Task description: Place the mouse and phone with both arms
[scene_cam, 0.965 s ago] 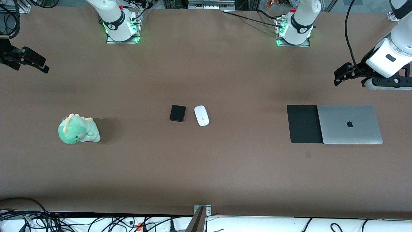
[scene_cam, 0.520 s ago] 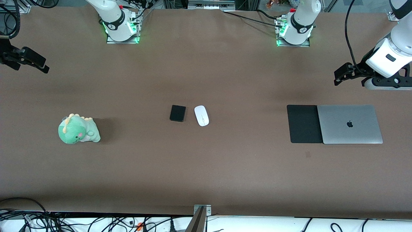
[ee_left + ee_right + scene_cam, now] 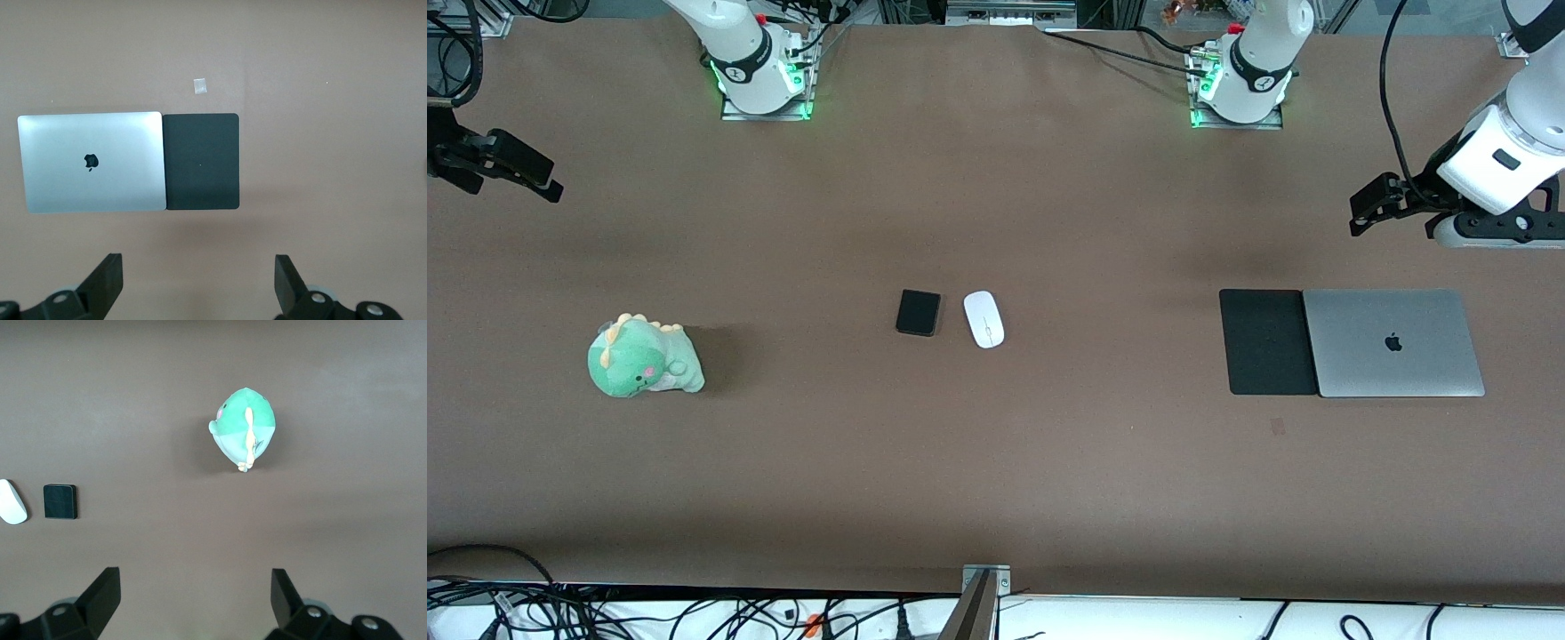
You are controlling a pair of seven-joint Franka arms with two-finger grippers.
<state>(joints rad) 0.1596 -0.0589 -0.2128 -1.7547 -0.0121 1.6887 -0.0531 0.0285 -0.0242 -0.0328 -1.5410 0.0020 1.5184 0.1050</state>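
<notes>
Mouse (image 3: 983,319) and phone (image 3: 919,312) lie side by side mid-table, untouched, while left gripper (image 3: 1368,206) and right gripper (image 3: 534,180) hover wide open, empty.

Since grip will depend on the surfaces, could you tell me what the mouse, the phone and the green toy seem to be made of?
The mouse: probably hard plastic, white and glossy. The phone: flat, black, smooth; possibly glass or plastic, unclear. The green toy: plush fabric, judging by its soft rounded shape and matte surface.
</notes>
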